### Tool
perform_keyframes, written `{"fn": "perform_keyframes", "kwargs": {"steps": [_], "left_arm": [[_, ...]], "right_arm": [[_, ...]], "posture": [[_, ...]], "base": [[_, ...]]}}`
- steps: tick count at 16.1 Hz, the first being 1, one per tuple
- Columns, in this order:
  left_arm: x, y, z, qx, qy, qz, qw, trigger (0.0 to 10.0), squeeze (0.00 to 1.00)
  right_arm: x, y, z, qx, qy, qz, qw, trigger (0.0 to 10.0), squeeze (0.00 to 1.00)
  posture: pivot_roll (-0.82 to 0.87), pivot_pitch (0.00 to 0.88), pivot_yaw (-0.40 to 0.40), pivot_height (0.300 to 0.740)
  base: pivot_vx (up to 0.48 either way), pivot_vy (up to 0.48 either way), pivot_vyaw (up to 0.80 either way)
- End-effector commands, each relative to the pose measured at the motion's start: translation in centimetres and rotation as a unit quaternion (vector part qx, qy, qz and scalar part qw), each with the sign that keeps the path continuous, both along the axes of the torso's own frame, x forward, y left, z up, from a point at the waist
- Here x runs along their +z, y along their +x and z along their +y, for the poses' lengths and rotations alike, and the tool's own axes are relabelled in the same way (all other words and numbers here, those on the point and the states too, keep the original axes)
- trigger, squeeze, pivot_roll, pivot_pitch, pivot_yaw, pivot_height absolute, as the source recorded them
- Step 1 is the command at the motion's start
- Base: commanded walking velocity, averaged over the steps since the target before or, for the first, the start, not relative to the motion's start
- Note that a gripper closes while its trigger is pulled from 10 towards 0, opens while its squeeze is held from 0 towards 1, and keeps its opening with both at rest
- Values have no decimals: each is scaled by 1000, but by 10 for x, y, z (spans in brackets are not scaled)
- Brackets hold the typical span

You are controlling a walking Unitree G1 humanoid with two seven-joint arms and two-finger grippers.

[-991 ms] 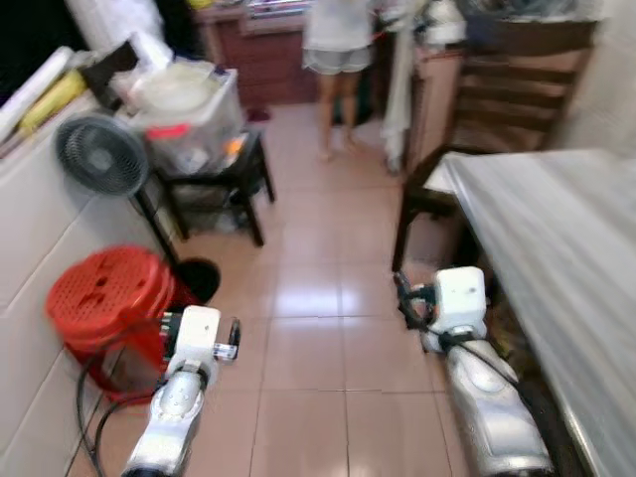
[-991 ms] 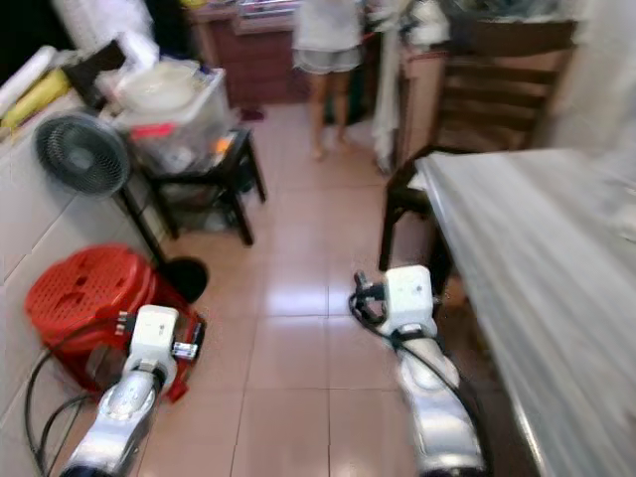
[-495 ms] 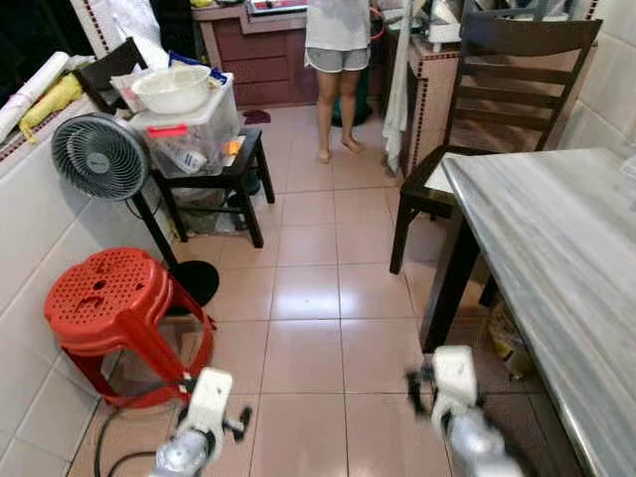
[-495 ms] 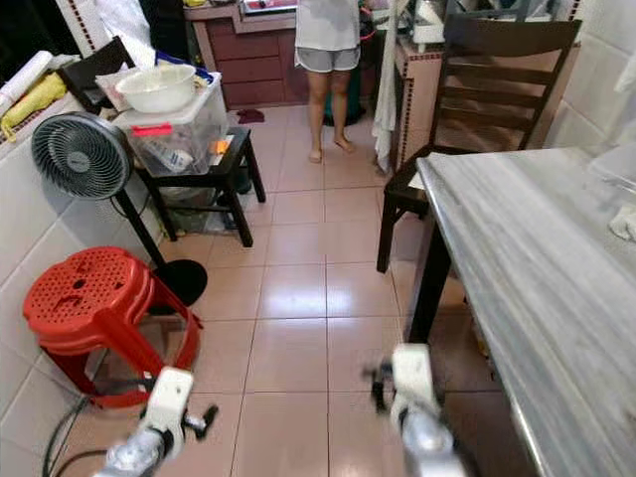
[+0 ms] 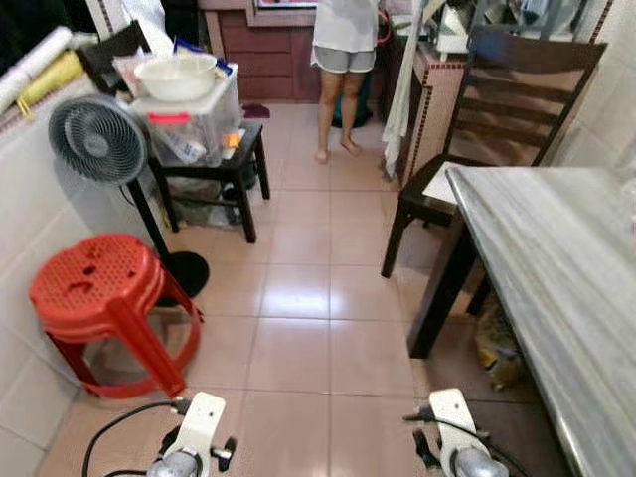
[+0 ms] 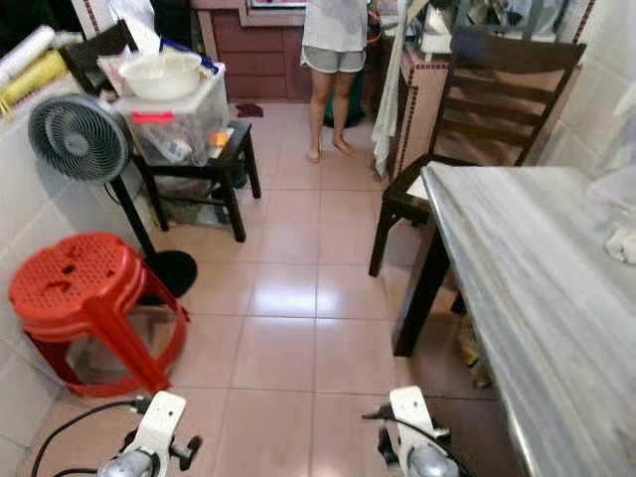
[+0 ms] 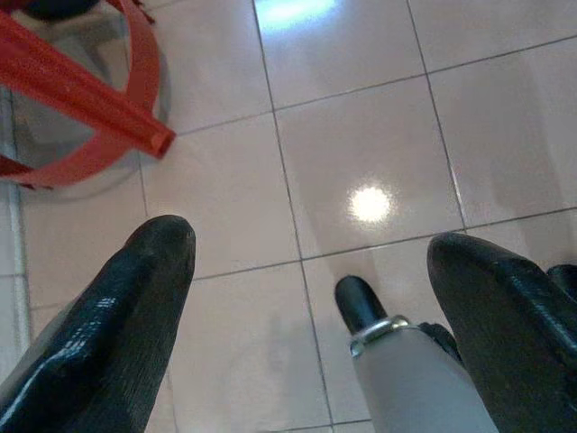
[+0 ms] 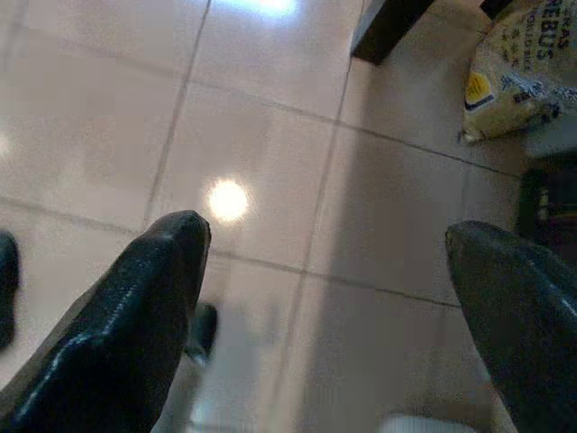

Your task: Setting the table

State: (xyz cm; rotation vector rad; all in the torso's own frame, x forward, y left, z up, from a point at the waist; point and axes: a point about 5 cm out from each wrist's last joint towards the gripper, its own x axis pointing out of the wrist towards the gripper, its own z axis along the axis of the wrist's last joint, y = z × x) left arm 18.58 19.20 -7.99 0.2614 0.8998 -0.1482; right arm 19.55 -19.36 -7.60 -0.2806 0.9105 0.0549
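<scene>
A long grey stone-topped table [image 5: 556,268] runs along the right side, with a dark wooden chair [image 5: 497,109] at its far end. A small white cloth [image 6: 624,244] lies on the table near the right edge. Both arms hang low in front of me, the left wrist [image 5: 202,429] and the right wrist [image 5: 449,425] at the bottom of the eye views. My left gripper [image 7: 311,298] is open over the tiled floor, with nothing between its fingers. My right gripper [image 8: 329,298] is open too, also over bare tiles.
A red plastic stool [image 5: 87,293] and a standing fan [image 5: 97,139] are at the left wall. A black side table [image 5: 214,169] carries a plastic box and bowl. A person [image 5: 343,50] stands at the back. A yellow bag [image 8: 518,77] lies under the table.
Both arms have dropped from mid-picture to the bottom edge. The camera has shifted slightly, and the blur of one second ago is gone.
</scene>
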Motion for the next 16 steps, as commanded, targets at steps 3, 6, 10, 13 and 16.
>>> {"fn": "perform_keyframes", "kwargs": {"steps": [3, 6, 10, 13, 16], "left_arm": [[-7, -12, -4, 5, 2, 15, 1000, 10000, 0], [-10, -20, -6, -17, -1, 30, 999, 10000, 0], [-8, -17, 0, -15, 6, 30, 999, 10000, 0], [-8, -17, 2, -19, 8, 35, 999, 10000, 0], [-10, -21, 2, -27, 12, 45, 999, 10000, 0]], "right_arm": [[2, 5, 1, 22, 3, 6, 1000, 10000, 0], [2, 9, 11, 16, 24, 5, 1000, 10000, 0], [0, 7, 20, 25, 30, 13, 999, 10000, 0], [0, 7, 20, 23, 29, 14, 999, 10000, 0], [-2, 1, 15, 5, 30, 16, 999, 10000, 0]], "posture": [[-122, 0, -48, 740], [-118, 0, -39, 740], [-117, 0, -29, 740], [-133, 0, -17, 740], [-158, 0, -2, 740]], "base": [[0, 0, 0], [0, 0, 0], [0, 0, -581], [0, 0, -775], [0, 276, 0]]}}
